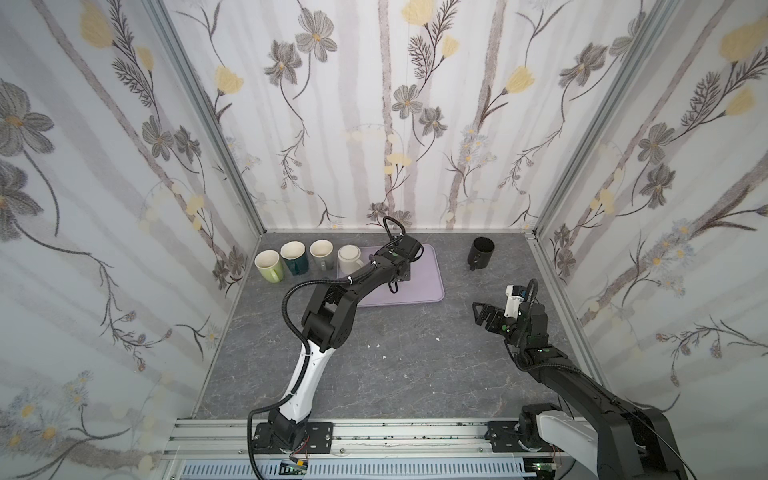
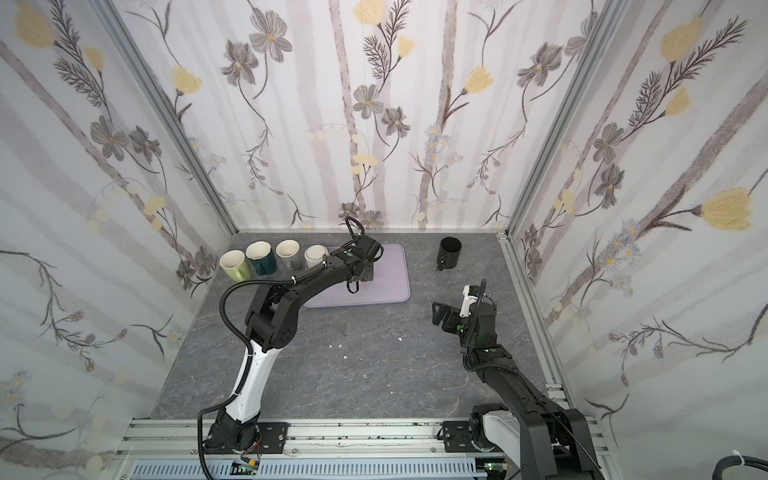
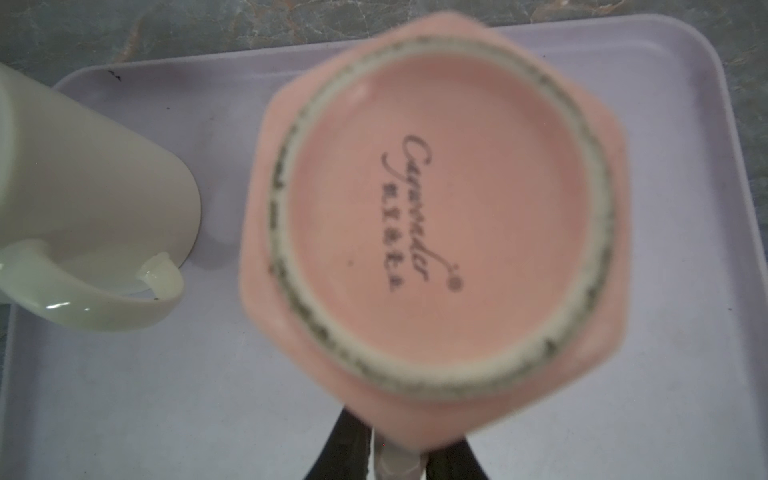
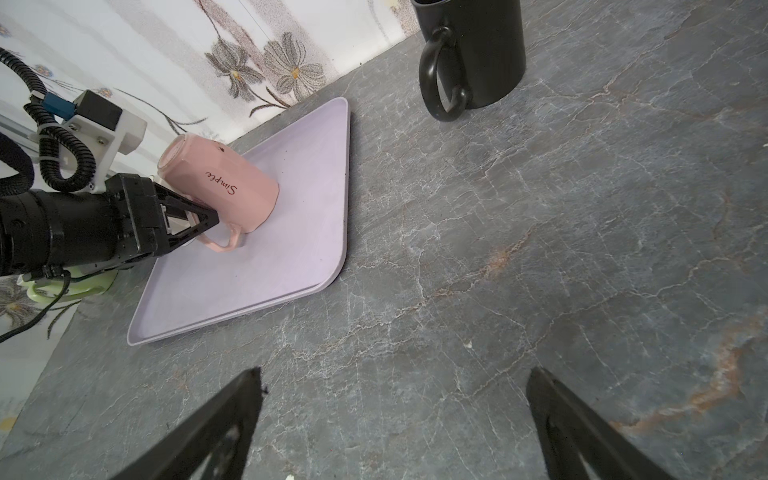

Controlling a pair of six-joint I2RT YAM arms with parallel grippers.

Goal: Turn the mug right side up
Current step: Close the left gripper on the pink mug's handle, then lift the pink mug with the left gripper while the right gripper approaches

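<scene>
Right gripper (image 1: 478, 314): hovers over the grey table (image 1: 374, 374) at about 3 o'clock from the table's middle. Its jaws are spread wide with nothing between them.
Left gripper (image 4: 210, 222): reaches over the lavender tray (image 4: 291, 257), clenched on the handle of the pink mug (image 4: 220, 187).
Pink mug: on the tray, bottom up and tilted, with its base raised toward the left wrist camera. Its lower rim edge appears to touch the tray, though the angle leaves that unsure. The left arm's wrist hides it in both top views.
Tray: lies flat at 12 o'clock from the table's middle, close to the back wall.
Cream mug (image 1: 349, 257): upside down, base up, at the tray's 10 o'clock corner, just beside the pink mug but apart from it.
Mug row: a grey mug (image 1: 322, 254), a teal mug (image 1: 294, 257) and a light green mug (image 1: 269, 266) stand upright on the table at 9 o'clock of the tray.
Black mug (image 1: 481, 251): upright and alone, at 12 o'clock from the right gripper and well apart from the tray.
</scene>
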